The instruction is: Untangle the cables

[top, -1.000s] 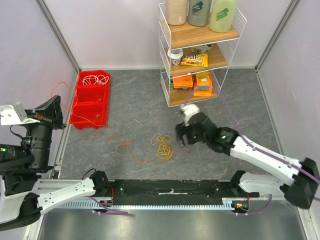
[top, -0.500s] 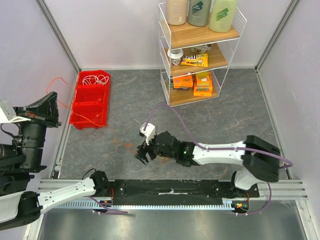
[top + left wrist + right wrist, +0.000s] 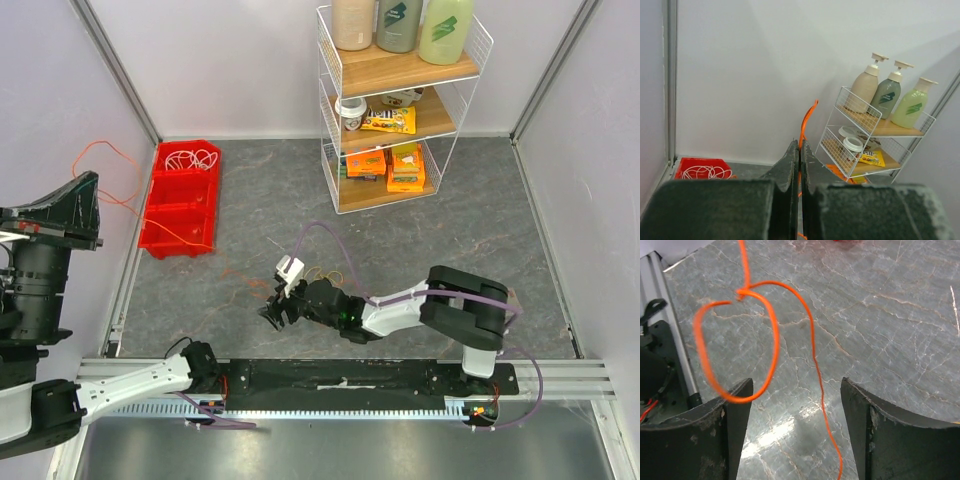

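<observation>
On the bench point(image 3: 480, 210) I'd call this past halfway. The white cable point(image 3: 190, 157) sits coiled alone in the far compartment of the red bin point(image 3: 180, 215), and the yellow cable point(image 3: 330, 272) lies near the middle, half hidden under the right arm. The orange cable point(image 3: 777, 337) is the one left to sort: it runs from the left tool point(image 3: 800, 147), pinched together on it up high, across the bin down to a loop under the right tool point(image 3: 796, 382), whose jaws are spread wide and holding nothing. Count: one bin, two tools, three cables (orange, yellow, white).
</observation>
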{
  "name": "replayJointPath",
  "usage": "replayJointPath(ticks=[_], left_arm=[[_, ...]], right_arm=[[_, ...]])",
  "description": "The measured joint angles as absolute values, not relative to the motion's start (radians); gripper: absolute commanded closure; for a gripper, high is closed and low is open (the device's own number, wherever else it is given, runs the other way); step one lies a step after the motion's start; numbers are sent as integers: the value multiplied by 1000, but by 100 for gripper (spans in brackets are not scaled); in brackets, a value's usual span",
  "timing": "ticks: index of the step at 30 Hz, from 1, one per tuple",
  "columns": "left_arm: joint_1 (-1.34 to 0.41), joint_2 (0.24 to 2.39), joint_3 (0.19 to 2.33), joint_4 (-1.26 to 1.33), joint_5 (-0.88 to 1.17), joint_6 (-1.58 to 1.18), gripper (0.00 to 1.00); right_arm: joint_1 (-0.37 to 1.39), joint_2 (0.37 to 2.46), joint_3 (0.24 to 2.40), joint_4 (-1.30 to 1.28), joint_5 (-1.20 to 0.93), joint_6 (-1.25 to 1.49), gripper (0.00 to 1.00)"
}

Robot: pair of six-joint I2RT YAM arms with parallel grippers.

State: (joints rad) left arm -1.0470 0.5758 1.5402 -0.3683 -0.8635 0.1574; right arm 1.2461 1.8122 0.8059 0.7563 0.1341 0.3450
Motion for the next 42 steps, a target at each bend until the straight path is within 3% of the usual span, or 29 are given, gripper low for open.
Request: replayJointPath(ticks=[15, 17, 19, 20, 25, 29, 35, 42], left_arm=[[-1047, 597, 1580, -399, -831, 117, 98], [-1047, 597, 1583, -407, -831, 113, 98], [-1047, 597, 1585, -414, -831, 109, 98], [-1047, 597, 1586, -416, -831, 108, 98], [-1047, 596, 1586, -419, -837, 108, 98], [-1047, 582, 1559, -411, -854, 109, 98], [-1047, 546, 1436, -352, -879, 118, 98], [-1047, 594, 1373, -337, -880, 118, 98]], right_arm=[[1248, 2009, 868, 987, 262, 367, 50], [1248, 2015, 873, 1014, 248, 378, 65], [1248, 2016, 874, 1029, 243, 390, 95], [1248, 2016, 876, 1030, 247, 406, 100], [1227, 1945, 850, 899, 325, 467, 100], [1132, 1670, 706, 657, 451, 545, 100], [823, 1197, 628, 196, 576, 606, 100], [476, 1087, 693, -243, 571, 572, 100]])
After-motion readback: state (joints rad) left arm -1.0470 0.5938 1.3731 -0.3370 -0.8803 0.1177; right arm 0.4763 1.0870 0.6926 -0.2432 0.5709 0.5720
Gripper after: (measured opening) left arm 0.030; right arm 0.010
